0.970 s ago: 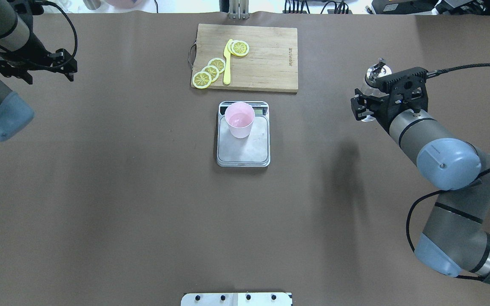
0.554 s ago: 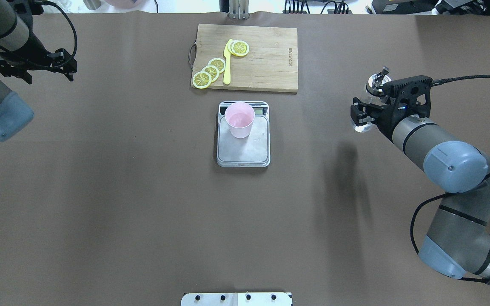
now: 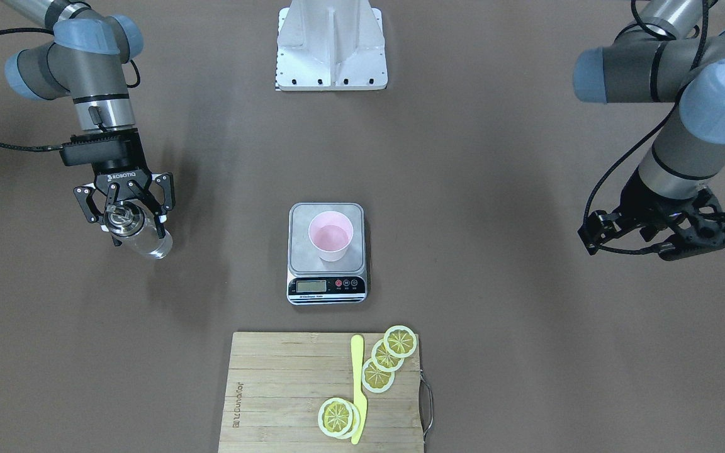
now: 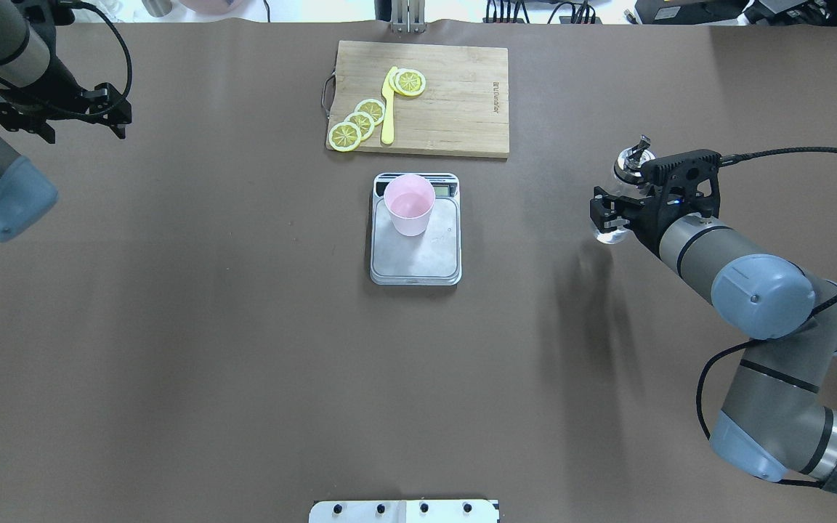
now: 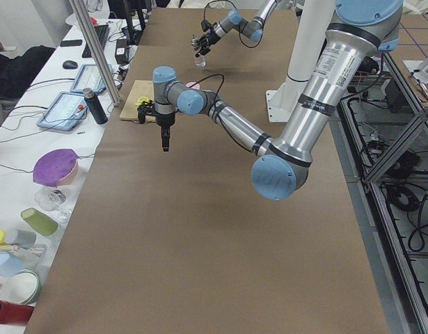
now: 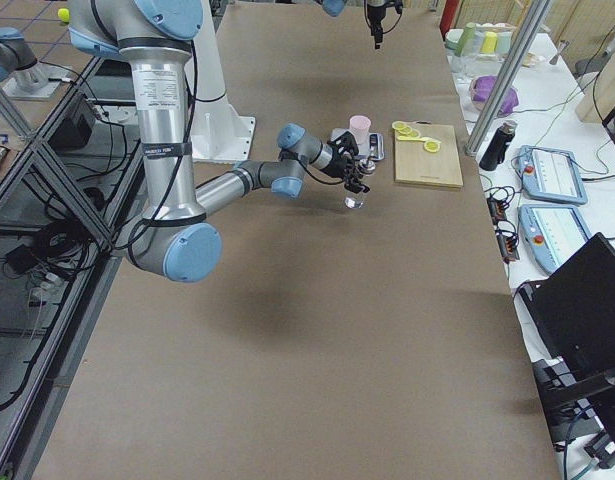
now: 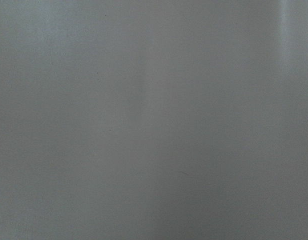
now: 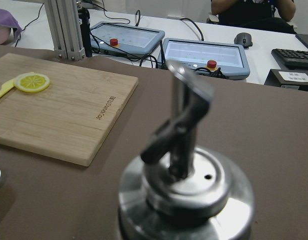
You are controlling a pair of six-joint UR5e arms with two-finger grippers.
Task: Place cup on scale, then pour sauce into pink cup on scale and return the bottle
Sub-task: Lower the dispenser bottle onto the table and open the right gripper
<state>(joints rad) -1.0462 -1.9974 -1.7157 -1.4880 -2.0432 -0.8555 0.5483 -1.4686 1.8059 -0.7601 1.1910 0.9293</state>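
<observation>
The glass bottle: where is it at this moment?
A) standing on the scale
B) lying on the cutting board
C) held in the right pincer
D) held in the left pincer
C: the right pincer is shut on the glass bottle, out to the side of the scale.

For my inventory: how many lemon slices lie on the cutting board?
5. Three lemon slices overlap in a row on the cutting board; two more overlap beside the knife, one largely hidden.
</observation>
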